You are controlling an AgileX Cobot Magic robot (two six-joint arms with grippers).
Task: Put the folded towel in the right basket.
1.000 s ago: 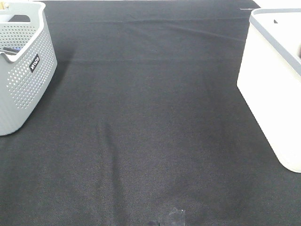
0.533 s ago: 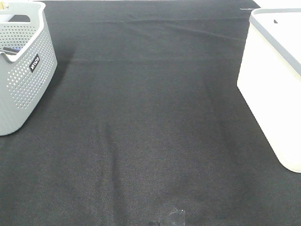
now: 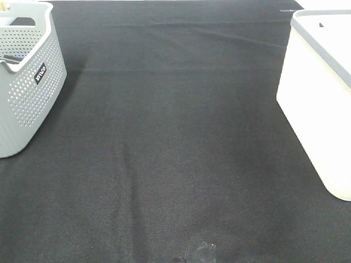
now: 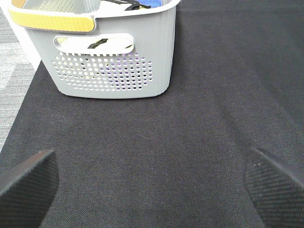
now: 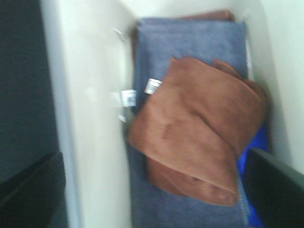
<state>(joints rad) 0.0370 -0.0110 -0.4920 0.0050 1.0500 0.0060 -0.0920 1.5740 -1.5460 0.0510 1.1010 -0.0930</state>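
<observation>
In the right wrist view a folded brown towel (image 5: 194,128) lies inside the white right basket (image 5: 90,95), on top of a blue-grey towel (image 5: 190,40). My right gripper (image 5: 152,190) is above the basket, open and holding nothing, with its fingers apart on either side of the towel. The right basket (image 3: 318,93) stands at the right edge of the exterior view; its inside is hidden there. My left gripper (image 4: 152,190) is open and empty above the black cloth, facing the grey basket (image 4: 114,61). Neither gripper shows in the exterior view.
The grey perforated basket (image 3: 27,82) stands at the far left and holds some items. A black cloth (image 3: 175,142) covers the table between the baskets. A bright blue item (image 5: 256,142) shows under the brown towel. Grey floor (image 4: 14,61) lies beyond the cloth's edge.
</observation>
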